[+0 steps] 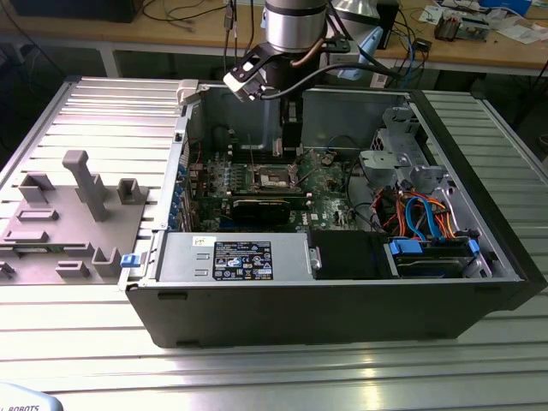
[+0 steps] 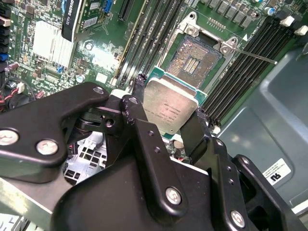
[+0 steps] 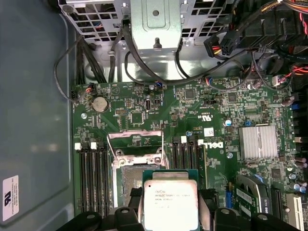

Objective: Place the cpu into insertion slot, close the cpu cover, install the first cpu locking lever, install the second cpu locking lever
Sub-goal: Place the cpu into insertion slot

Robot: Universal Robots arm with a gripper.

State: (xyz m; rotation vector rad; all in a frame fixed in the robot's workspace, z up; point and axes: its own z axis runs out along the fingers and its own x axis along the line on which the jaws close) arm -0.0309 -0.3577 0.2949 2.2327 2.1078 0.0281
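Observation:
My gripper (image 1: 291, 141) reaches down into the open computer case, just above the motherboard. Its black fingers (image 2: 137, 108) are shut on the cpu (image 2: 169, 107), a small square chip with a silvery face and green edge. The chip hangs tilted above and beside the insertion slot (image 2: 193, 60), which lies open with its gold contact field bare. In the first wrist view the gripper (image 3: 171, 195) holds the cpu (image 3: 171, 204) right next to the slot (image 3: 126, 169). The cpu cover (image 3: 136, 140) stands swung up off the slot. A thin locking lever (image 2: 254, 56) sticks out free beside the slot.
Black memory slots (image 2: 243, 72) flank the socket on both sides. A finned heatsink (image 3: 259, 142), cable bundles (image 3: 144, 62) and a drive cage (image 1: 402, 158) crowd the case. The power supply (image 1: 240, 257) sits at the case front. A grey fixture (image 1: 77, 214) lies at the exterior view's left.

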